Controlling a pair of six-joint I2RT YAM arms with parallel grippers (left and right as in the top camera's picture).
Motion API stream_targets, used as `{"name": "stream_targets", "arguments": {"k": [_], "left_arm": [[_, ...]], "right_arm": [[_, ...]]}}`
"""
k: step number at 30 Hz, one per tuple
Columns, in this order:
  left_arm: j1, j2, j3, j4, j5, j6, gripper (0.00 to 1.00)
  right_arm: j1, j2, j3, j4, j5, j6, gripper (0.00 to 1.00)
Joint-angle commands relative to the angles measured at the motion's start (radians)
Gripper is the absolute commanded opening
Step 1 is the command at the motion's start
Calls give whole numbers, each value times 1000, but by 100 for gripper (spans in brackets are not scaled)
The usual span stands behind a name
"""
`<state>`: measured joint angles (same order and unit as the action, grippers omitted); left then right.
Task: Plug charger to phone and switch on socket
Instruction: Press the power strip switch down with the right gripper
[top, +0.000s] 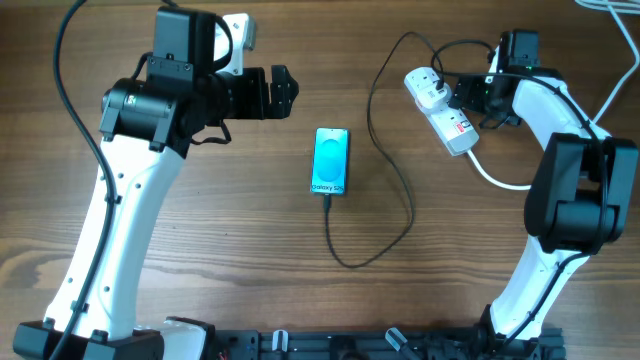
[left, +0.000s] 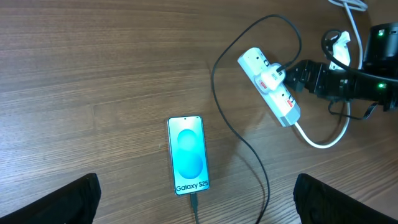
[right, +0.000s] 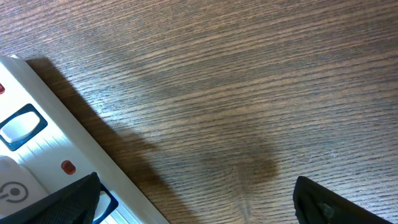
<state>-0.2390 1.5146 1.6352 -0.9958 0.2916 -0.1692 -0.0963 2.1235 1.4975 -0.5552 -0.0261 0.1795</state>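
Observation:
The phone (top: 331, 160) lies flat mid-table, its turquoise screen lit with "Galaxy S25"; it also shows in the left wrist view (left: 188, 154). The charger cable (top: 398, 190) runs from the socket, loops down and round, and its connector sits in the phone's bottom edge (left: 194, 200). The white socket strip (top: 441, 112) lies at the back right with a plug in it (left: 270, 84). My left gripper (top: 280, 90) is open and empty, left of and behind the phone. My right gripper (top: 468, 95) is open, one finger over the socket's edge (right: 37, 149).
The socket's thick white cord (top: 500, 178) curves off to the right under the right arm. More white cable (top: 618, 60) hangs at the far right edge. The robots' bases stand along the near edge.

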Motion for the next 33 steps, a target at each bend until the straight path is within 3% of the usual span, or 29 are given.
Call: {"name": "stream_targets", "arguments": {"k": [1,33], "left_arm": [[6,5,-2,-1,-9,5,100],[6,5,-2,-1,-9,5,100]], "right_arm": [[4,29,-15,-11,-39,3,100],[12,29,-17,-108,-110,6,100]]}}
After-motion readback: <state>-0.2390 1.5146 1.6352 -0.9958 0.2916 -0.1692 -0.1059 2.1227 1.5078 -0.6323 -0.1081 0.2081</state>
